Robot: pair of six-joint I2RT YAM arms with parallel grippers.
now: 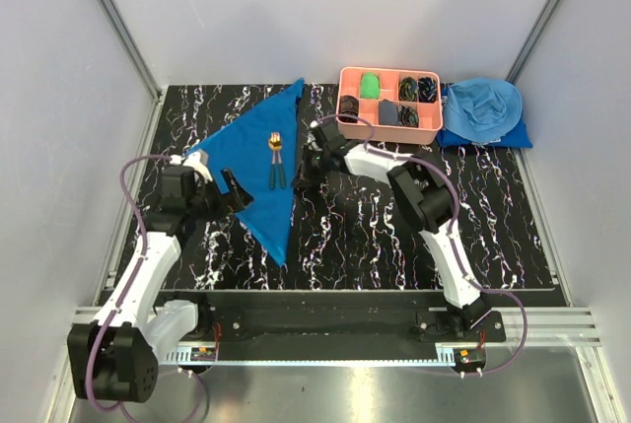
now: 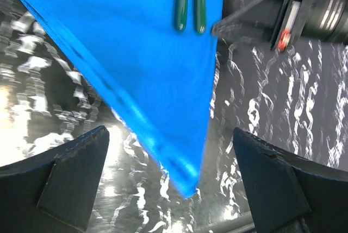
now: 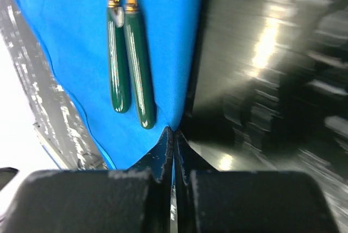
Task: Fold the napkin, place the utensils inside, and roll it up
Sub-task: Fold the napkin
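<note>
The royal-blue napkin (image 1: 258, 152) lies folded into a long triangle on the black marbled table, with one tip pointing to the near edge. The fork and spoon (image 1: 276, 159) lie side by side on it near its right edge, gold heads far, green handles near. My right gripper (image 1: 304, 169) is shut on the napkin's right edge (image 3: 70, 43), just beside the handle ends (image 3: 128, 64). My left gripper (image 1: 232, 191) is open and empty, above the napkin's left edge. Its jaws are clear of the near tip (image 2: 179, 168). The handle ends (image 2: 189, 5) show at the top of the left wrist view.
A pink compartment tray (image 1: 342, 98) with small dark and green items stands at the back right. A sky-blue heap of cloth (image 1: 483, 112) lies right of it. Grey walls close the table on three sides.
</note>
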